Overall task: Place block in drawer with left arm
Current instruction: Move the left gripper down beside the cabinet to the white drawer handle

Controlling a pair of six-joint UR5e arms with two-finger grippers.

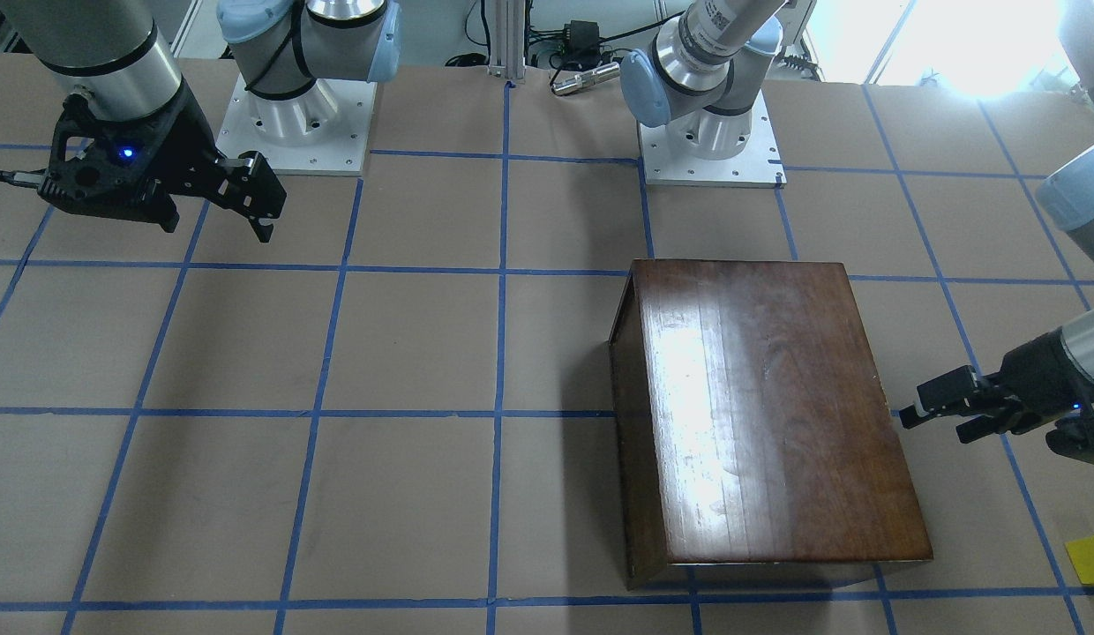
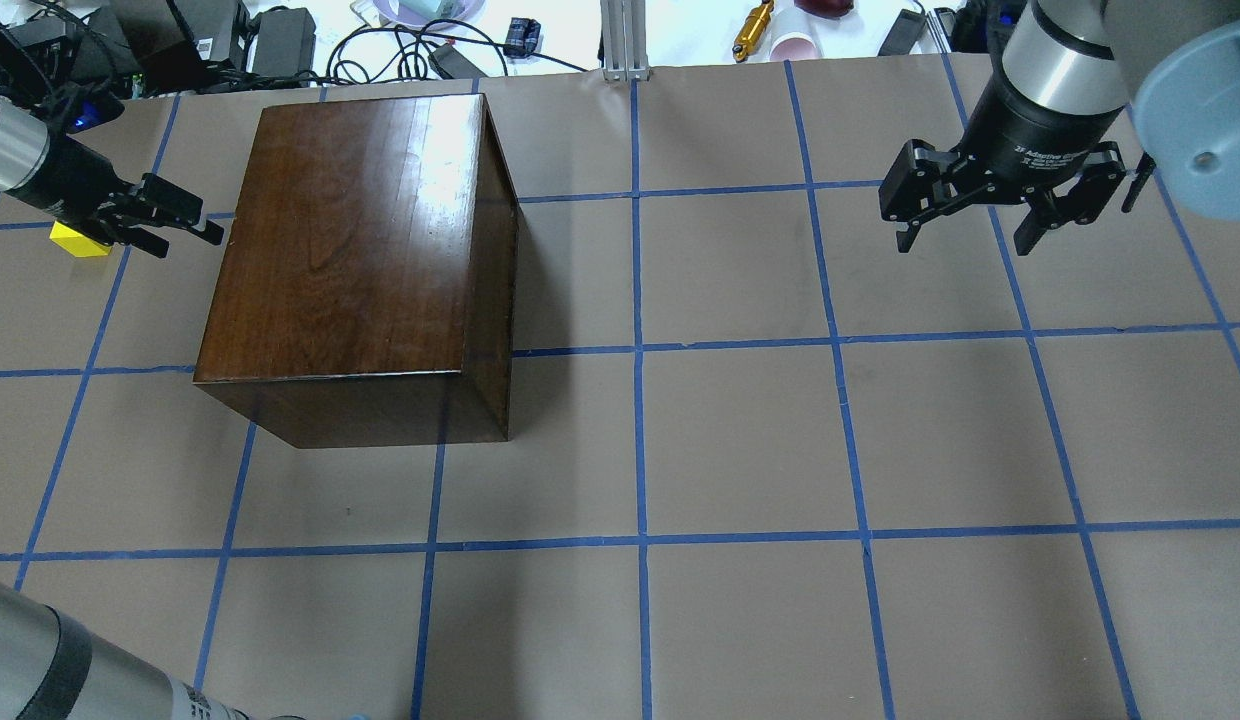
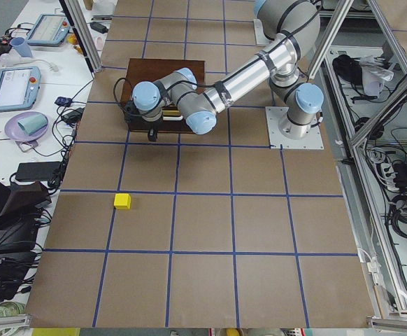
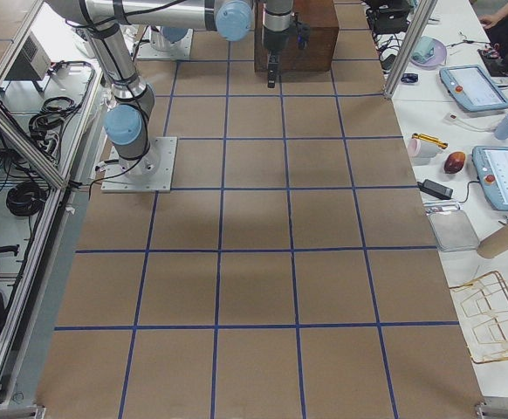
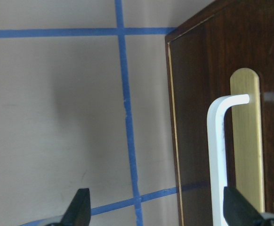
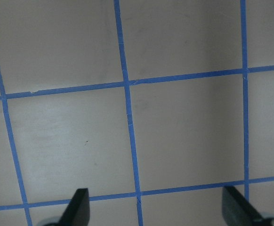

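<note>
The dark brown cabinet [image 2: 360, 250] stands on the table with its drawer shut. In the left wrist view the drawer's dark front panel [image 5: 198, 94] shows a pale handle [image 5: 216, 155] on a brass plate. My left gripper [image 2: 205, 222] is open and empty, pointing mostly down beside that front, a short way from it; it also shows in the front-facing view [image 1: 933, 425] and its own wrist view [image 5: 158, 209]. The yellow block [image 2: 78, 243] lies on the table to the left of the left gripper, also seen in the front-facing view [image 1: 1092, 560]. My right gripper [image 2: 970, 235] is open and empty, far off.
Brown table with a blue tape grid [image 2: 640, 350]. The two arm bases [image 1: 291, 123] stand at the robot's side. Cables, tablets and small items lie beyond the far edge [image 2: 400, 30].
</note>
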